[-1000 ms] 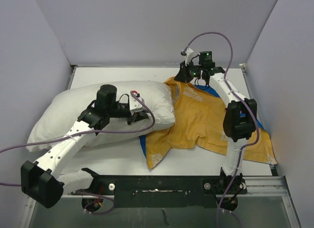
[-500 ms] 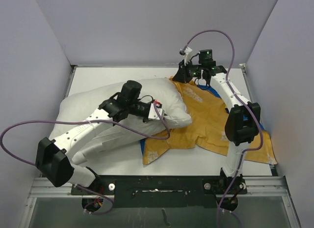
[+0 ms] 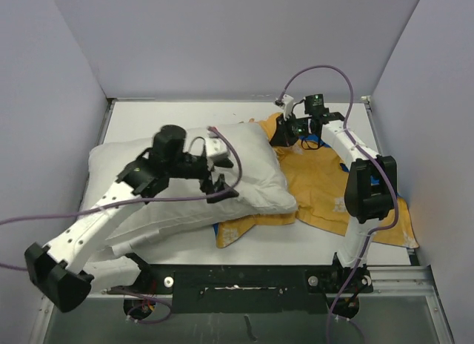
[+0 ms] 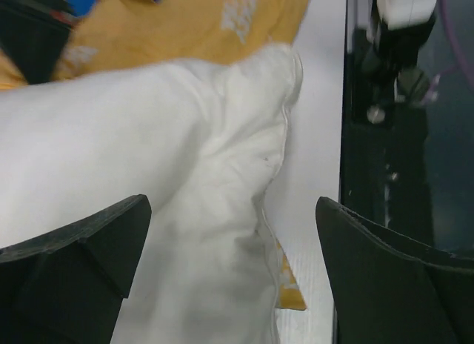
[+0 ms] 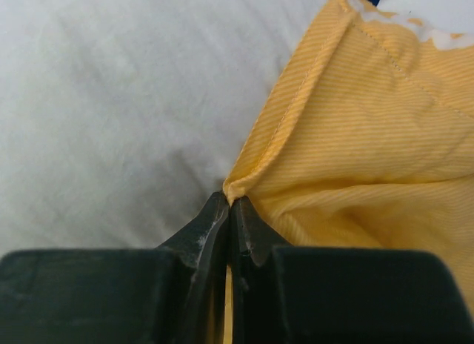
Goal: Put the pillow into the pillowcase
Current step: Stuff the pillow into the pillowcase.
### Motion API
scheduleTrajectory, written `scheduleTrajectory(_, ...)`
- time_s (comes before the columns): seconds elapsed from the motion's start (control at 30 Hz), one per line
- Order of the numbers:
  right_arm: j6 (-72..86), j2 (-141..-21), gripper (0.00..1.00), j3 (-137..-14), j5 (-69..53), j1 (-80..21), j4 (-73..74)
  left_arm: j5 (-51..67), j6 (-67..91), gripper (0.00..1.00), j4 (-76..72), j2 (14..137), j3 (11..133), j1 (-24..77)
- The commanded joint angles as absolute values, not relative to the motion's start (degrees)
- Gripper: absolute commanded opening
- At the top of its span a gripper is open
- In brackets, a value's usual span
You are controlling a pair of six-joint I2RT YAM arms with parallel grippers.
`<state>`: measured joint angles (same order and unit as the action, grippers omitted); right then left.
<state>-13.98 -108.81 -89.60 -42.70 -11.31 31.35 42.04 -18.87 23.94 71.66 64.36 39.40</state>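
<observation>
The plump white pillow (image 3: 141, 192) lies at the table's left and middle, its right end overlapping the mustard-yellow pillowcase (image 3: 326, 188) spread to the right. My left gripper (image 3: 221, 175) hovers open over the pillow's right end; the left wrist view shows its fingers (image 4: 74, 270) wide apart above the pillow's corner (image 4: 185, 159), holding nothing, with the pillowcase (image 4: 185, 25) beyond. At the back, my right gripper (image 3: 282, 133) is shut on the pillowcase's hem (image 5: 311, 136), pinched at the fingertips (image 5: 231, 203) right against the pillow (image 5: 111, 92).
A black rail (image 3: 244, 277) with both arm bases runs along the near edge. Grey walls close in the white table (image 3: 148, 114) on the left, back and right. Purple cables loop over both arms.
My left gripper, shut on the pillow while pushing it right toward the pillowcase, has opened and let it go. The right gripper keeps its pinch on the hem, shifted toward the near edge.
</observation>
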Motion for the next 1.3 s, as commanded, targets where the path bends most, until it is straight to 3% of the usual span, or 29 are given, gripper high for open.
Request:
scheduleTrajectory(0.0,-13.59,-103.73,0.0,-88.08,-45.15,-11.17,28.79,43.39,4.9,0.94,21.8,62.37,77.24,28.89)
scheduleTrajectory(0.1,-12.83,-104.76,0.0,-89.18,-45.43,-11.07,29.0,40.09,5.7,0.94,26.83,69.38,87.9,21.11)
scheduleTrajectory(0.2,-11.67,-105.55,0.0,-89.75,-46.42,-10.96,28.48,28.64,-5.6,0.98,34.75,83.29,98.22,19.55)
scheduleTrajectory(0.3,-10.82,-105.94,0.0,-89.9,-47.56,-10.99,28.1,25.3,-13.88,0.98,43.42,98.79,109.86,19.5)
scheduleTrajectory(0.4,-10.49,-106.0,0.0,-89.96,-47.45,-10.9,27.88,29.09,-18.0,0.98,50.82,111.33,119.34,19.57)
scheduleTrajectory(0.63,-9.83,-108.38,0.0,-93.2,-47.44,-10.86,29.13,35.09,-22.28,0.96,58.08,125.05,124.09,20.85)
scheduleTrajectory(0.7,-10.66,-109.75,0.0,-96.07,-47.46,-10.88,31.05,41.12,-22.02,0.82,60.29,126.25,124.91,20.56)
scheduleTrajectory(0.77,-11.67,-110.77,0.0,-99.01,-47.23,-10.68,32.84,47.96,-21.18,0.45,60.43,126.21,124.77,20.04)
scheduleTrajectory(0.87,-12.07,-111.63,0.0,-102.32,-47.25,-10.22,34.23,53.52,-20.96,0.0,61.02,126.2,125.13,19.48)
scheduleTrajectory(1.07,-11.39,-112.12,0.0,-109.08,-48.15,-9.56,36.81,52.67,-17.13,0.0,54.88,118.67,127.76,17.93)
scheduleTrajectory(1.27,-7.39,-109.29,0.0,-112.59,-49.1,-9.15,35.14,49.75,-18.67,0.0,37.93,101.01,118.35,19.44)
